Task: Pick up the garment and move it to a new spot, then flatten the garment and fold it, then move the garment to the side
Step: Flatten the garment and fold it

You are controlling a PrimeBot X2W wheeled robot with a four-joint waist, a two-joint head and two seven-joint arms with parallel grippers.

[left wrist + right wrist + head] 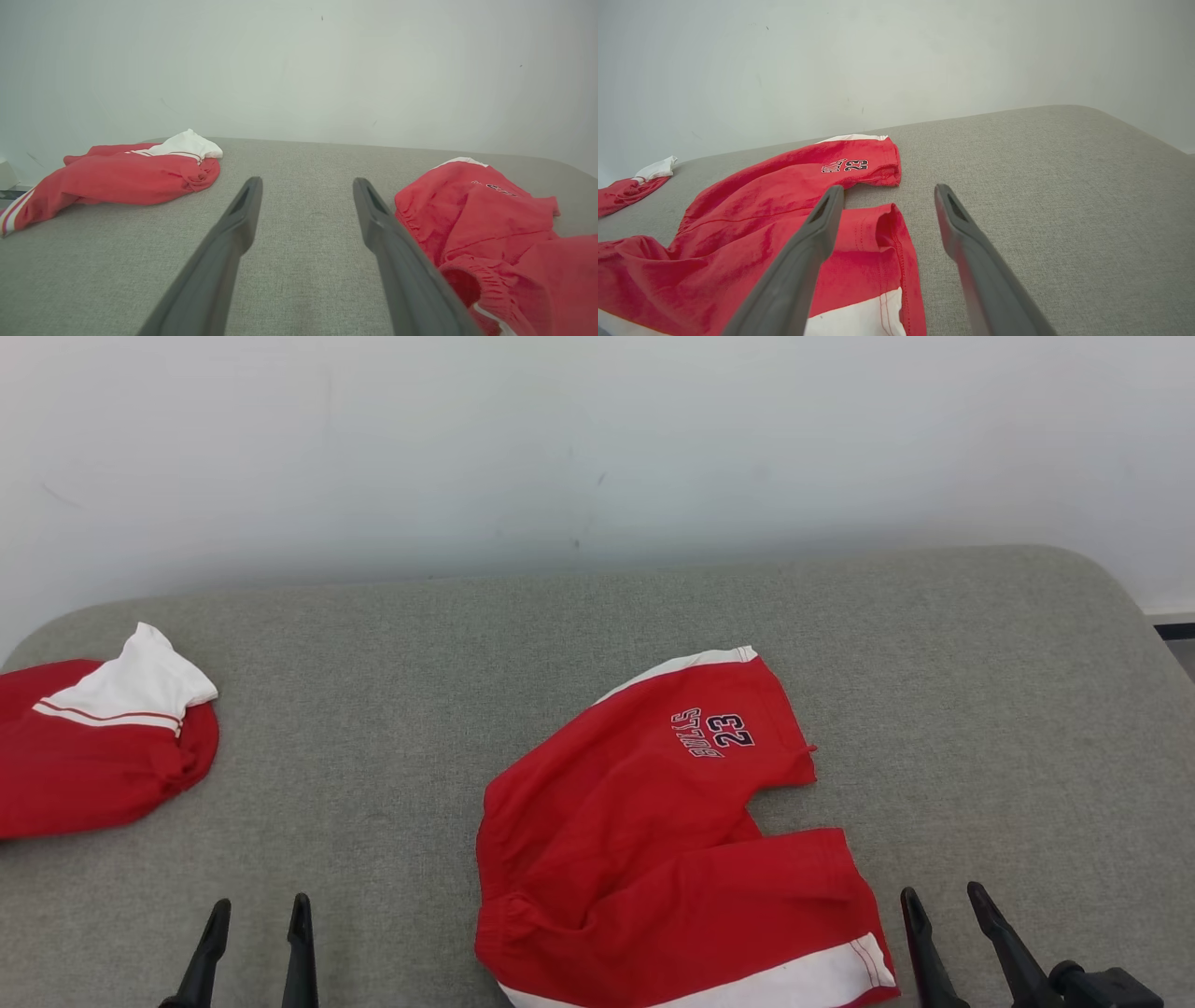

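Red shorts (635,840) lie on the grey padded surface (934,663), centre-near, slightly to the robot's right, partly past the bottom edge of the head view. They are crumpled, not flat.

Orientation: elastic waistband faces the robot's left, both legs point right. Long axis runs near-left to far-right on a diagonal. The far leg angles off toward the wall (597,448), with the "BULLS 23" print near its hem and white trim on the far edge. The near leg runs roughly straight right, with a white stripe along its near side. A gap opens between the two hems.

Left gripper (260,905) is at lower left, fingers spread, nothing between them, clear of the waistband. In the left wrist view (307,184) the shorts (490,219) sit just to its right.

Right gripper (941,893) has its fingers apart and is empty, just right of the near leg's hem. In the right wrist view (888,189) one finger overlaps that leg (775,210); can't tell if it touches.

Second red-and-white garment (93,765) is bunched at far left, well apart from the shorts.
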